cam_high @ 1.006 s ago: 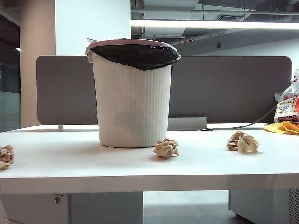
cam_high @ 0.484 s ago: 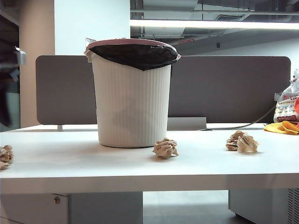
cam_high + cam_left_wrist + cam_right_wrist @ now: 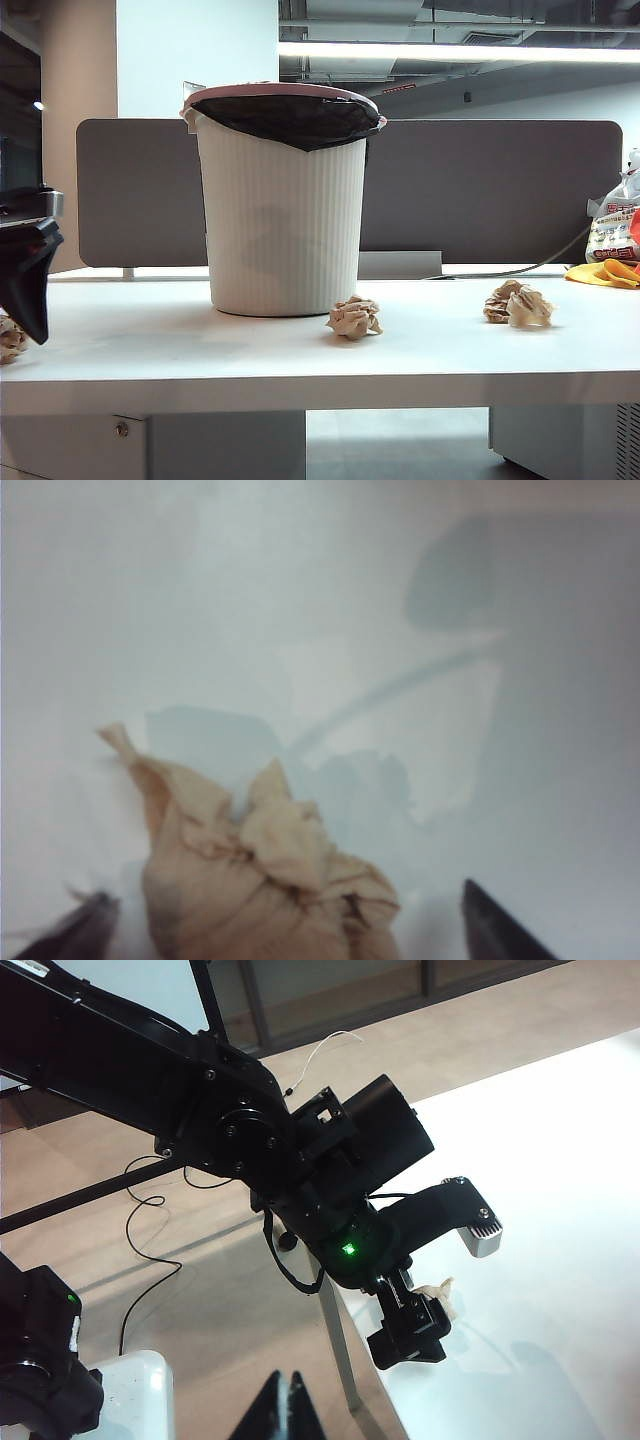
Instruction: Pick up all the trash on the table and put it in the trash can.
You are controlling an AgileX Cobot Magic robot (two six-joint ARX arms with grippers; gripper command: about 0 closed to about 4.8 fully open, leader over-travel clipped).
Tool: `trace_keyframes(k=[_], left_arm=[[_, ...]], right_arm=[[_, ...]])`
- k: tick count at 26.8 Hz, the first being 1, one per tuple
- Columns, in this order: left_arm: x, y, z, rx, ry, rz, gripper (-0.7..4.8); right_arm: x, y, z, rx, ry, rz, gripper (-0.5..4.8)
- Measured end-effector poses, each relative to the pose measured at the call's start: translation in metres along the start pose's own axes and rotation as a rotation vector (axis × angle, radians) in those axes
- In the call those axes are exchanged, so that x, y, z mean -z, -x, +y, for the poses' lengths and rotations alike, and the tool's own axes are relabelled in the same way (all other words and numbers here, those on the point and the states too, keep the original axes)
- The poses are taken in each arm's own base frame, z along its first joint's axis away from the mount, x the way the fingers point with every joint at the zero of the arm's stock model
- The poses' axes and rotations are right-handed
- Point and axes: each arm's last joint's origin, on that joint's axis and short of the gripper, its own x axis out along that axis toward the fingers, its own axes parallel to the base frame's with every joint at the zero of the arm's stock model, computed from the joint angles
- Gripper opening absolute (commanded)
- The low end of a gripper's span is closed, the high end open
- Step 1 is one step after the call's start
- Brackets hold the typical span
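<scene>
Hovering low over the far left end of the table, my left gripper stood with its jaws spread wide, one dark fingertip on each side of a crumpled ball of tan paper trash. That ball sat between the tips on the white surface; I could not tell whether either tip touched it, and nothing was gripped. From the exterior view the same gripper showed as a dark shape at the left edge, with a scrap of that paper ball peeking out beside it. My right gripper was clenched, fingertips pressed together and empty, held off the table's edge above the floor and looking across at the left arm. Two more paper balls lay on the table: one just in front of the trash can, another well to the right. The trash can stood upright near the table's middle, black bag folded over its rim.
</scene>
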Motion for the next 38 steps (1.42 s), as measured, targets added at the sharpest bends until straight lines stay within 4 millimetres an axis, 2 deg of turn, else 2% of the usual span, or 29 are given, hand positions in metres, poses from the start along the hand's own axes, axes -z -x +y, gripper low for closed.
trace_keyframes(k=[1, 4, 5, 7, 8, 17, 20, 23, 26, 33, 36, 38], left_arm=[[0.0, 0.0, 0.0, -0.001, 0.0, -0.003, 4.65], [-0.001, -0.002, 0.001, -0.011, -0.001, -0.006, 2.26], [-0.001, -0.002, 0.001, -0.015, -0.001, -0.008, 1.32], [-0.001, -0.002, 0.001, -0.014, 0.0, -0.008, 0.26], [-0.001, -0.002, 0.001, -0.015, 0.0, -0.007, 0.01], [-0.002, -0.002, 0.001, -0.008, 0.003, -0.01, -0.06], [-0.009, 0.007, -0.002, 0.05, 0.039, -0.045, -0.06], [-0.031, 0.031, -0.009, 0.13, 0.087, -0.145, -0.06], [-0.059, 0.063, -0.025, 0.177, 0.064, -0.284, -0.06], [-0.126, 0.156, -0.079, 0.269, -0.122, -0.711, -0.07], [-0.14, 0.179, -0.091, 0.266, -0.162, -0.868, -0.07], [-0.149, 0.18, -0.095, 0.265, -0.17, -0.915, -0.06]], right_arm=[[0.0, 0.0, -0.001, 0.002, -0.001, 0.0, -0.01], [0.0, 0.0, -0.001, 0.005, -0.001, -0.001, -0.01], [0.0, 0.0, -0.001, 0.006, -0.001, -0.001, -0.01], [0.0, 0.0, -0.001, 0.006, -0.001, -0.001, -0.01], [0.0, 0.0, -0.001, 0.006, -0.001, -0.001, -0.01], [-0.001, 0.003, -0.005, 0.019, -0.004, -0.005, -0.01], [-0.008, 0.016, -0.009, 0.05, -0.003, -0.034, -0.01], [-0.028, 0.039, -0.015, 0.101, 0.011, -0.106, -0.02], [-0.052, 0.065, -0.022, 0.175, 0.022, -0.175, -0.01], [-0.102, 0.125, -0.04, 0.367, 0.017, -0.257, -0.01], [-0.115, 0.141, -0.039, 0.41, 0.03, -0.296, -0.01], [-0.121, 0.149, -0.039, 0.425, 0.044, -0.319, -0.01]])
